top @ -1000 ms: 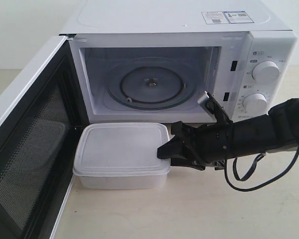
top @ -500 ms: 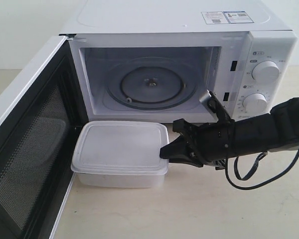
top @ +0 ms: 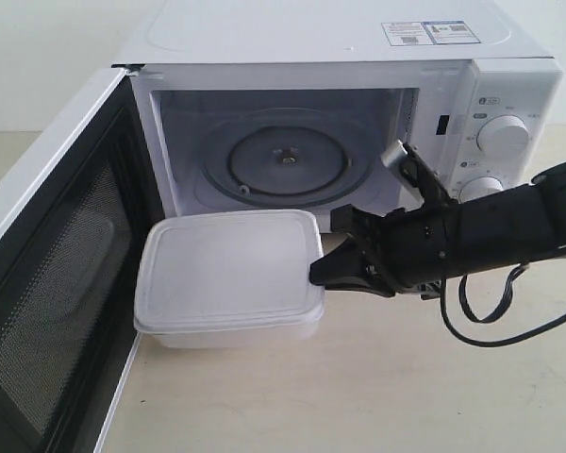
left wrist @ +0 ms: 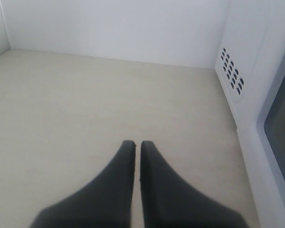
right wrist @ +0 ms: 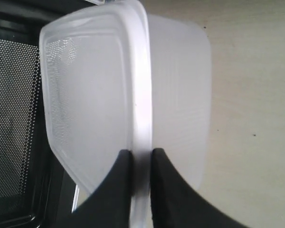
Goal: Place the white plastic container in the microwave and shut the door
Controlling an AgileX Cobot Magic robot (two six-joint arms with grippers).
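Grip on the white plastic container, right at its rim.
Pinches the lid edge between right gripper jaws, held tilted just before the microwave mouth, door wide open; left gripper jaws pressed together, empty.

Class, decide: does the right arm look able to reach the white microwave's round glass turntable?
Probably yes: the black-faced door stands wide open; only the translucent-white plastic container in the right gripper fronts the glass turntable.

Right arm outstretched, jaws clamped; left jaws together.
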